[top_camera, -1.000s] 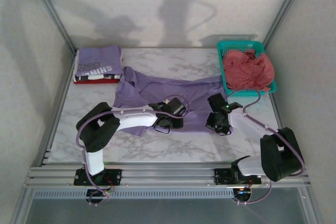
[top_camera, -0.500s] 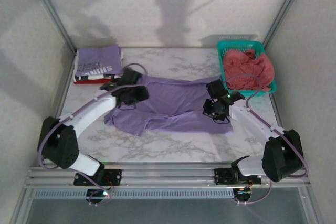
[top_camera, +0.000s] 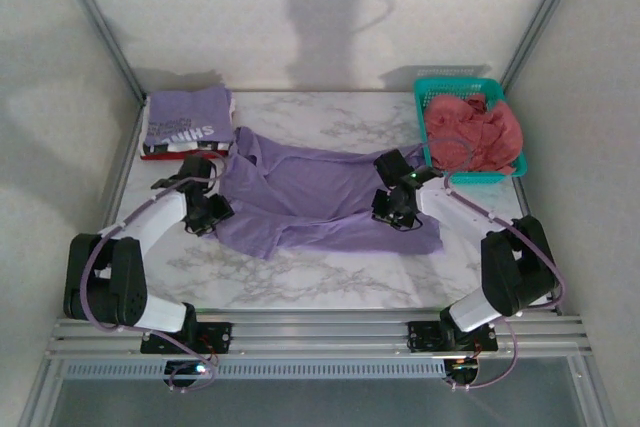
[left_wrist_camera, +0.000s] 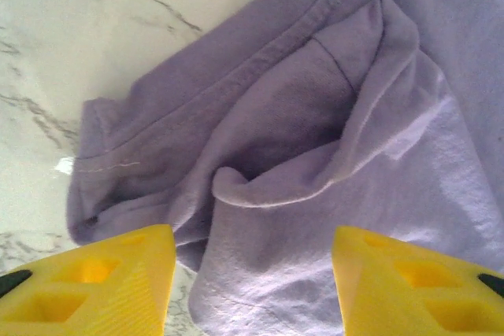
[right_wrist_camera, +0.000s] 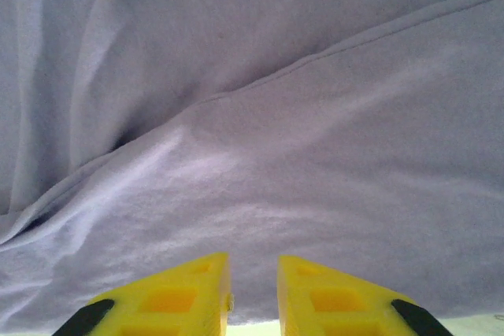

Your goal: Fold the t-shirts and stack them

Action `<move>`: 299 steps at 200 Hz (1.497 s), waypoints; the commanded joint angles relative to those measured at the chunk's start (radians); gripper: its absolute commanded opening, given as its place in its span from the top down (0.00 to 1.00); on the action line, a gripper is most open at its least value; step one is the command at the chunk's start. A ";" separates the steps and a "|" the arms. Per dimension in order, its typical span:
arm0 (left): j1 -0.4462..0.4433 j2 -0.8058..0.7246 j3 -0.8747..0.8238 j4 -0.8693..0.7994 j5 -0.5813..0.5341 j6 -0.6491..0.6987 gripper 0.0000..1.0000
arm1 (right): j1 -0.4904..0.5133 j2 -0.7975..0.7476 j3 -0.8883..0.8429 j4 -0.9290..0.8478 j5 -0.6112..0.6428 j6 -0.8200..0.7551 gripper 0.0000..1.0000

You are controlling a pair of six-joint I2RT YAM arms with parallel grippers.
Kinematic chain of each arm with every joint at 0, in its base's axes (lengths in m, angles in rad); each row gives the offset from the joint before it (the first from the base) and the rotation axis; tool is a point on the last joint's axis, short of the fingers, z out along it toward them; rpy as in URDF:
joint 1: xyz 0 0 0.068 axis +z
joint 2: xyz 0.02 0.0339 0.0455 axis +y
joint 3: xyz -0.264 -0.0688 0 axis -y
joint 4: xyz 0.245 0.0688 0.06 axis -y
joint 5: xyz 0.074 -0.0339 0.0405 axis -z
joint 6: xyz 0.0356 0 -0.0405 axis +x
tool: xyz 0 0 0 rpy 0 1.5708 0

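Marble table (top_camera: 330,277): lavender t-shirt (top_camera: 320,197) lies under left jaws, gaping at its sleeve, and right jaws, barely parted.

left tool (left_wrist_camera: 252,235): low, jaws wide apart | right tool (right_wrist_camera: 252,264): low, jaws narrowly parted

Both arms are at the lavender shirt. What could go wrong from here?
The hemmed edge under the open left gripper is bunched in folds, so a pinch there may catch extra layers. The right gripper, jaws barely parted over flat cloth, might slip off. The lavender t-shirt reaches close to the folded stack; dragging could disturb it.
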 commanded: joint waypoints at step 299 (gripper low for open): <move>-0.031 0.369 0.454 0.032 0.150 0.011 0.64 | 0.007 0.054 0.089 -0.007 0.007 -0.038 0.75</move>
